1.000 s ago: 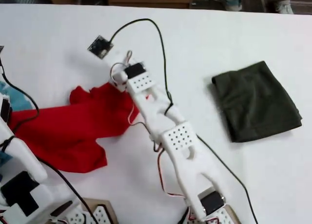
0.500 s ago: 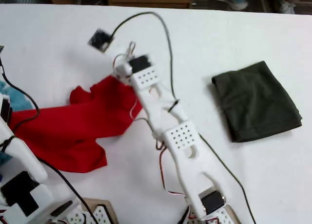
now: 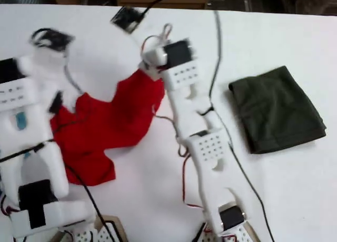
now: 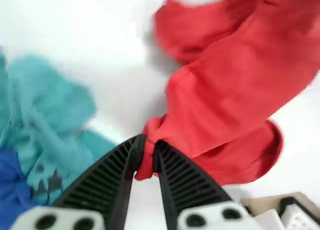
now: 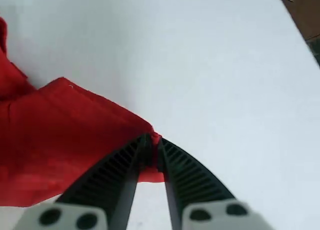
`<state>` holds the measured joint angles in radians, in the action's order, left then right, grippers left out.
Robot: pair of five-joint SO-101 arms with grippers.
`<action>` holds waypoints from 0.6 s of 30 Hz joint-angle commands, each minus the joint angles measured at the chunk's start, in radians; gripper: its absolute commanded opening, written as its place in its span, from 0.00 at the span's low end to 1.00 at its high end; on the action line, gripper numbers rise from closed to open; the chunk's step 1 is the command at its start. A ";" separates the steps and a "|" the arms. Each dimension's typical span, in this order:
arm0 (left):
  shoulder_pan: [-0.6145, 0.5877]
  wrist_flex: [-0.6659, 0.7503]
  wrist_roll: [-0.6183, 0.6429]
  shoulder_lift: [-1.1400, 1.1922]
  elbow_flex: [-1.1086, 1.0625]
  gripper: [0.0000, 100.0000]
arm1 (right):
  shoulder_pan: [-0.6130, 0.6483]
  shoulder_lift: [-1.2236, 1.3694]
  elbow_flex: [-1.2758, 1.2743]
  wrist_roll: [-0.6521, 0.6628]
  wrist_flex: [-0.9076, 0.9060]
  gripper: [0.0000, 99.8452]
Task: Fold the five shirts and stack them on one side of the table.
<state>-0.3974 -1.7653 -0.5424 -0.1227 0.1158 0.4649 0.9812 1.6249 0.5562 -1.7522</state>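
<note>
ARMS AT WORK ON A SHIRT: Two robot arms hold a red shirt [image 3: 105,127] between them on a white desk [image 3: 284,36].

The right gripper [image 5: 151,140], seen close in its wrist view, is clamped on a corner of the red cloth. Its black ribbed jaws are pressed together with the fabric pinched at the tips, and bare desk spreads beyond it to the far edge. In the high view the right arm [image 3: 202,142] stretches from the near edge up the middle of the desk. Its gripper end sits at the shirt's far corner, where the cloth is drawn to a point.

The left gripper [image 4: 148,144] is closed on another edge of the same shirt, with a fold of red bunched between its jaw tips. In the high view the left arm [image 3: 29,147] stands at the near left, blurred, over the shirt's left side. The rest of the shirt lies rumpled and unfolded on the desk between the two arms, one flap trailing toward the near edge.

Just beside the left gripper, in its wrist view, a teal shirt [image 4: 47,125] lies crumpled, with a blue cloth [image 4: 12,195] touching it. Well apart to the right, a dark green shirt [image 3: 276,109] lies folded into a neat rectangle on the desk.
</note>
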 commanded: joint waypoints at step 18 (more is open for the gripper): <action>0.138 -0.011 0.097 -0.608 0.315 0.02 | -0.231 -0.842 0.021 0.002 -0.019 0.02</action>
<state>-0.2900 -1.7683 -0.4473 -0.6398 0.4150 0.2378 0.2585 1.6264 0.5562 -1.7522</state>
